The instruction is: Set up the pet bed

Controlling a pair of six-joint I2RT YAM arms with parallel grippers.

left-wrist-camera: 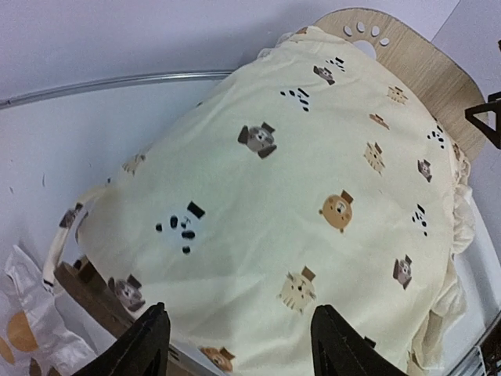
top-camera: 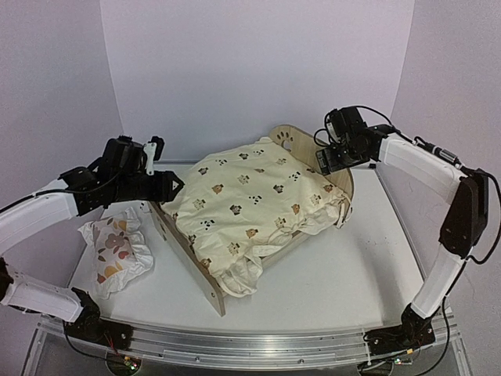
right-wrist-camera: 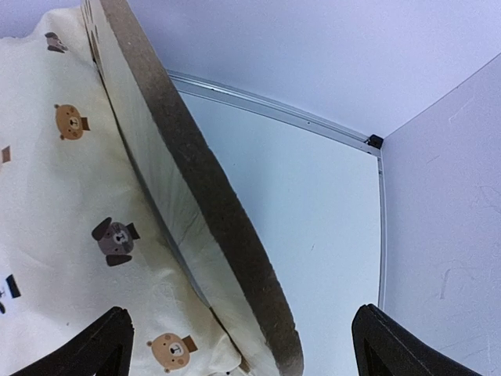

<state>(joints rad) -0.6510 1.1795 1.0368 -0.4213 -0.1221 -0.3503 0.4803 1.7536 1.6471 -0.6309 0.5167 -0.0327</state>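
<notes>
The light-wood pet bed with paw-print cutouts (top-camera: 186, 252) stands mid-table under a heaped cream animal-print cushion (top-camera: 250, 196). A small white orange-printed pillow (top-camera: 117, 251) lies left of the bed. The left gripper (left-wrist-camera: 239, 341) hovers open at the bed's footboard. The right gripper (right-wrist-camera: 243, 345) gapes wide over its headboard.
</notes>
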